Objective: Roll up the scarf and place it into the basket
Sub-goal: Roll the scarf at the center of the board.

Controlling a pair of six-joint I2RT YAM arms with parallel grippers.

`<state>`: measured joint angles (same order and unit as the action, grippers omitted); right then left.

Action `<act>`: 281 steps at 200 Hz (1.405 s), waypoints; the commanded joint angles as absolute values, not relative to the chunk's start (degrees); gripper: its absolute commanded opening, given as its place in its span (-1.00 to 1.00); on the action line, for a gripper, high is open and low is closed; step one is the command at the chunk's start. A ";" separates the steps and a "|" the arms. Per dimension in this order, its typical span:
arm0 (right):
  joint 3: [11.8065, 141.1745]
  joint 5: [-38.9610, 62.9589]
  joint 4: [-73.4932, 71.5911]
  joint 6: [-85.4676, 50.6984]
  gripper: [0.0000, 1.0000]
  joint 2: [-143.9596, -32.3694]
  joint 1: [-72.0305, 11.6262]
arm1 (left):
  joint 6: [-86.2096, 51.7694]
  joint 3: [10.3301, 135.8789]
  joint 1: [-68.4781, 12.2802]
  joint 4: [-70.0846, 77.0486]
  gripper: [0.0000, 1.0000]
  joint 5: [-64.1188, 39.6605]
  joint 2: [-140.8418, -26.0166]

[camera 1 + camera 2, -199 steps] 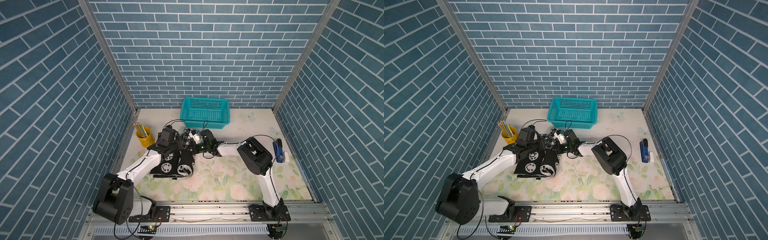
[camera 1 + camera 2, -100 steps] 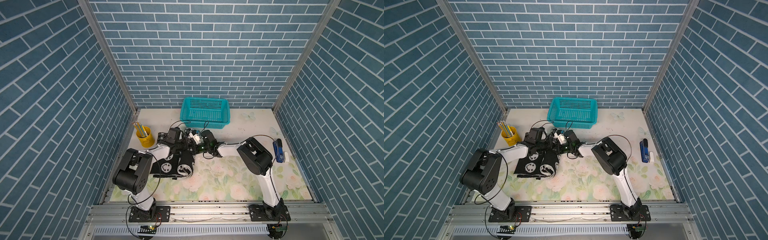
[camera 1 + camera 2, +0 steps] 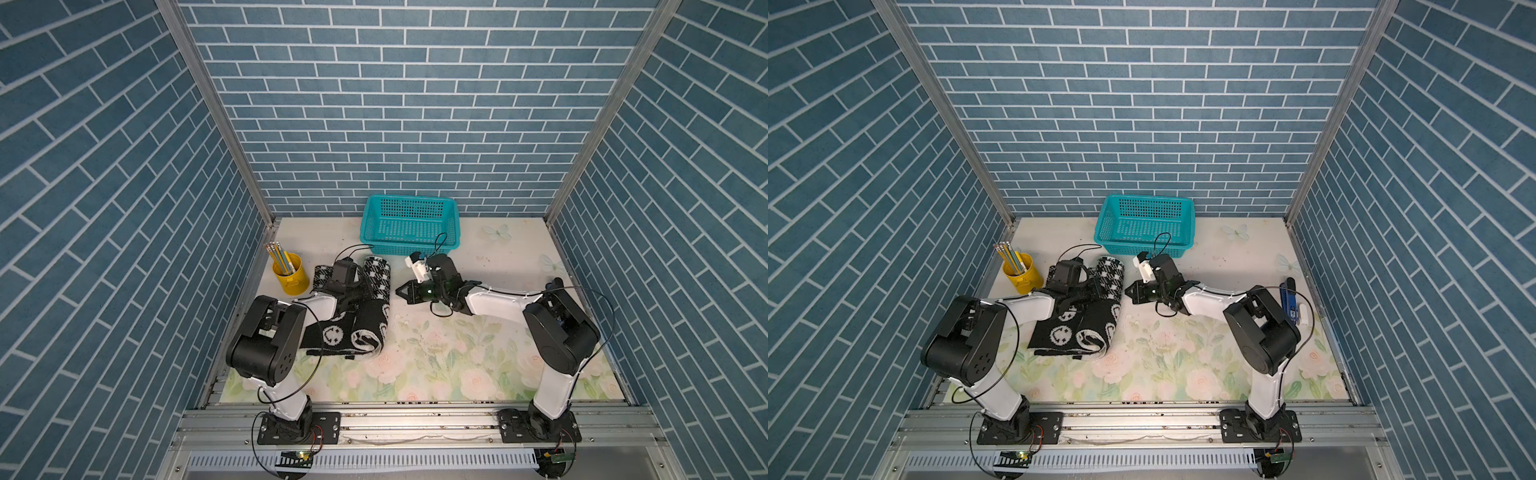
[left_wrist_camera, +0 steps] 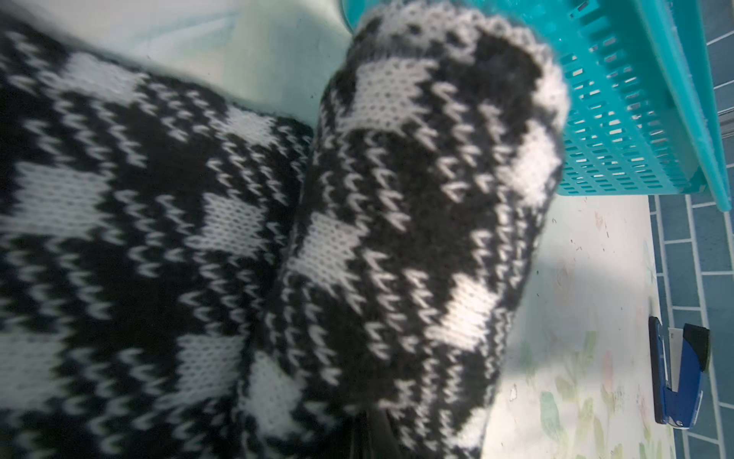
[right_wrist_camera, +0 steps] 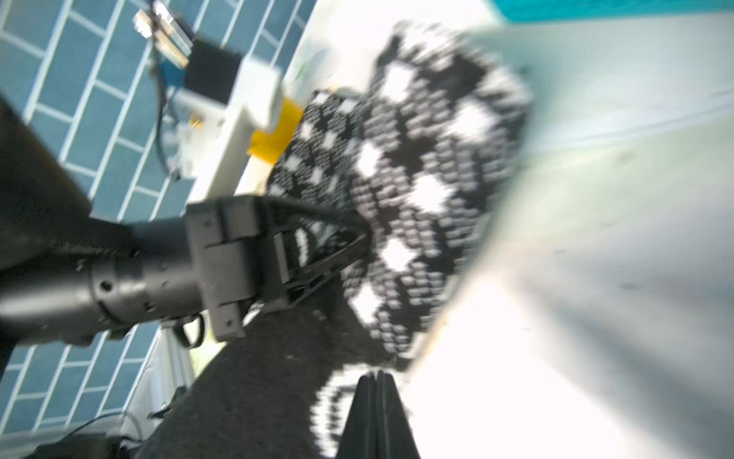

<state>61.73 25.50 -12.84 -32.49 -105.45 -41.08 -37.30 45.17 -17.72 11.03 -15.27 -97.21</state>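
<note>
Both top views look steeply down from high above my bases, facing the back wall [image 3: 395, 104]. They sit far enough off to take in the whole worktop [image 3: 498, 257] and the basket [image 3: 407, 210], and they share nearly the same scene. My left wrist camera sits very close over the scarf [image 4: 417, 238], looking past it to the basket wall and a stapler [image 4: 675, 377]. My right wrist camera, blurred, looks along my right gripper [image 5: 375, 375] at the same checked scarf end and my left gripper [image 5: 365, 236].
</note>
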 commanded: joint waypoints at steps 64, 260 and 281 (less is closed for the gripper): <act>68.87 29.71 -14.49 -32.65 -1.00 -120.62 -43.53 | -35.60 37.18 -12.75 1.92 -1.00 -9.18 -93.39; 57.52 31.06 -25.79 -37.47 -1.00 -104.91 -49.16 | -49.08 39.10 -33.86 14.91 -1.00 -17.36 -97.23; 54.86 27.85 -22.45 -36.44 -1.00 -99.14 -49.17 | -51.58 42.01 -37.29 16.01 -1.00 -19.27 -98.26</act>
<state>54.89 29.34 -19.27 -38.48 -106.39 -47.03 -46.33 38.81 -30.46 15.68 -9.37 -96.03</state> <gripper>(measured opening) 0.049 0.047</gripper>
